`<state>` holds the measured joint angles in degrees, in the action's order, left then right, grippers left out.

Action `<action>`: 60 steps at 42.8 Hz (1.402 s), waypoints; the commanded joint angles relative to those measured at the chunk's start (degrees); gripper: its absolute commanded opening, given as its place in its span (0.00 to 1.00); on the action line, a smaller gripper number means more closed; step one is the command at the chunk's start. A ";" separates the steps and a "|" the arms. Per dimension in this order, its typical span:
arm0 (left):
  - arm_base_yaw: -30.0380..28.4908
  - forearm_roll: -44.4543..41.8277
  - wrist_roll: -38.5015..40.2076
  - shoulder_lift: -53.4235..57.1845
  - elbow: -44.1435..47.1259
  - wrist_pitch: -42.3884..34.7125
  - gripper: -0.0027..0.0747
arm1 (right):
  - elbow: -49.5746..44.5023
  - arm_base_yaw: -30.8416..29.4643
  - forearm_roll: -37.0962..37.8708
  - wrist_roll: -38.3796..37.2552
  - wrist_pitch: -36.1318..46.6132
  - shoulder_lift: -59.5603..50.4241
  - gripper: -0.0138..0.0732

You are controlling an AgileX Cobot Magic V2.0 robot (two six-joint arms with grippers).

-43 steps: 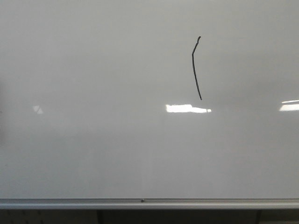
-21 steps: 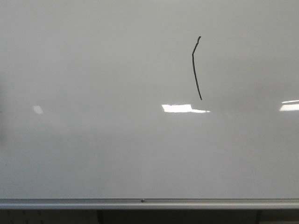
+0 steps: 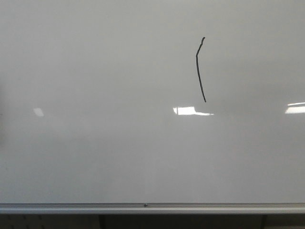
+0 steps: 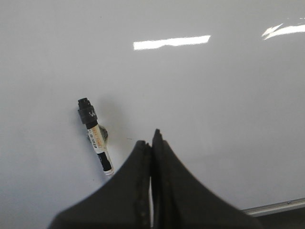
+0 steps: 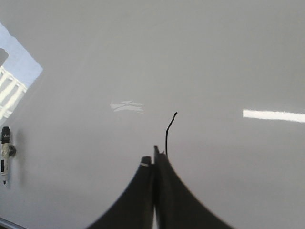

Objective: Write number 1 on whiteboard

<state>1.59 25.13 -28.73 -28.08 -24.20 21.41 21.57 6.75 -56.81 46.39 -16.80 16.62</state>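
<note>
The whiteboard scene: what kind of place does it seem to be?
Probably an office or lab: a large whiteboard with a silver frame, a black marker lying on it, and ceiling-light reflections.

The whiteboard is smooth and glossy, pale grey-white, throwing back bright patches of light. Along the bottom of the front view runs its frame edge, brushed silver metal with a dull sheen. The number 1 is thin matt black ink. The marker looks like plastic, its cap black, with a paper-like label. Both grippers' fingers are matt black.
</note>
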 commanded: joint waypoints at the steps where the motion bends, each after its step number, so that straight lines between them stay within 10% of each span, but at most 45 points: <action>1: 0.48 -0.31 0.35 -0.08 -1.23 -5.06 0.01 | 1.49 -0.32 -1.30 0.15 2.23 0.41 0.09; 13: 4.45 -25.13 23.74 10.15 7.58 -17.85 0.01 | 1.49 -0.32 -1.30 0.15 2.12 0.41 0.09; 28: 0.31 -25.13 27.59 29.31 23.02 -19.39 0.01 | 1.49 -0.32 -1.30 0.15 2.12 0.41 0.09; 60: -2.16 -25.13 27.59 29.46 26.07 -16.73 0.01 | 1.49 -0.32 -1.30 0.15 1.96 0.41 0.09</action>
<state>-0.59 0.00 -1.64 0.37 0.57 8.80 21.57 6.75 -56.81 46.39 -17.24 16.62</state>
